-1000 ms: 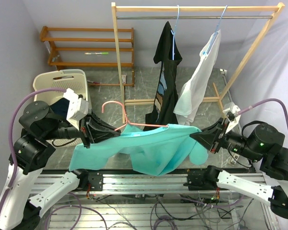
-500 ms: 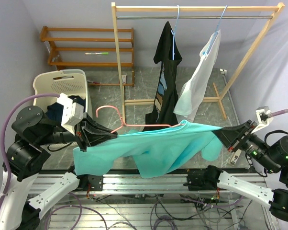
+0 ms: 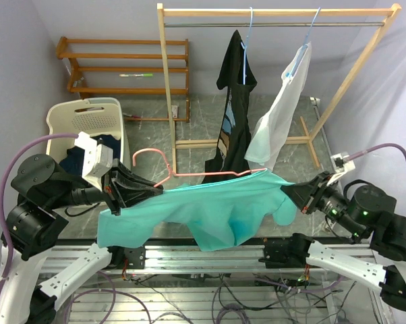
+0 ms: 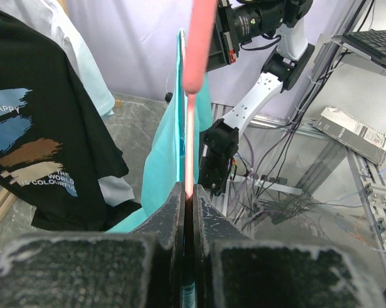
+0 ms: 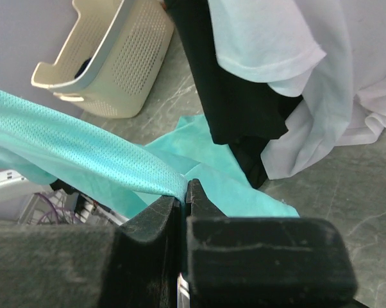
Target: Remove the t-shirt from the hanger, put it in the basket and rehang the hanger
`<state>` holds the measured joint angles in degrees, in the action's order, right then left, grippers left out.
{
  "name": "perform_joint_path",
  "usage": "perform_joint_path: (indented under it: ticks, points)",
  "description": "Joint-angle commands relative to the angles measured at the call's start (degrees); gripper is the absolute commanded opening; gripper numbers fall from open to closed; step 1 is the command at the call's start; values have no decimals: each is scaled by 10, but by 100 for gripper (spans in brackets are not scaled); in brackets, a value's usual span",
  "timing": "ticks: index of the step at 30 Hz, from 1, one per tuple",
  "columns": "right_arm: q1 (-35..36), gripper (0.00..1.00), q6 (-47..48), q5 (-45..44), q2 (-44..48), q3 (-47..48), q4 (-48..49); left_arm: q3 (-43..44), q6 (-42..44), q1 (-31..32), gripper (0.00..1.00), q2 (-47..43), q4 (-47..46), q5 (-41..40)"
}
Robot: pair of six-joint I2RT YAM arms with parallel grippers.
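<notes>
The left end effector (image 3: 156, 190) is clamping its jaws tight on the thin pink wire hanger (image 3: 206, 174), just below the hook; the left wrist view is showing the pink wire (image 4: 191, 128) running straight out from between the closed jaws. The right end effector (image 3: 284, 192) is pinching shut on the teal mesh t-shirt (image 3: 213, 216) at its right end, with the fabric (image 5: 84, 151) stretching away from the jaws.

The t-shirt is hanging in the air between the two arms, above the near edge of the grey marbled counter (image 3: 203, 115), draped below the hanger's bar. The hanger's long axis is lying left to right, from one end effector toward the other. The far tip of the hanger is pointing at the right end effector, which is the nearer one to the cloth caught there. Freeing the shirt is probably turning on drawing the two grips apart along that line.

Counted: one teal t-shirt, one pink hanger. Behind them one wooden clothes rack (image 3: 277, 12) is carrying one black printed t-shirt (image 3: 235, 115) and one white t-shirt (image 3: 277, 121), each on a blue hanger. One cream laundry basket (image 3: 88, 115) is standing at the left.
</notes>
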<state>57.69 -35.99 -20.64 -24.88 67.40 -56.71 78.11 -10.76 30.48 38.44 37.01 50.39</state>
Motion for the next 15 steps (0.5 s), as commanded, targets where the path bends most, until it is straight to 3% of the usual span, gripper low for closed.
perform_joint_path:
  ticks: [1,9,15]
  points:
    - [-5,0,25,20,-16,-10,7,-11,-28,3,7,-17,-65,-21]
    - [-5,0,-37,-74,-57,-23,-103,26,5,3,7,-12,-19,-57]
    - [-5,0,-62,-92,-46,-28,-127,50,23,2,7,-7,12,-68]
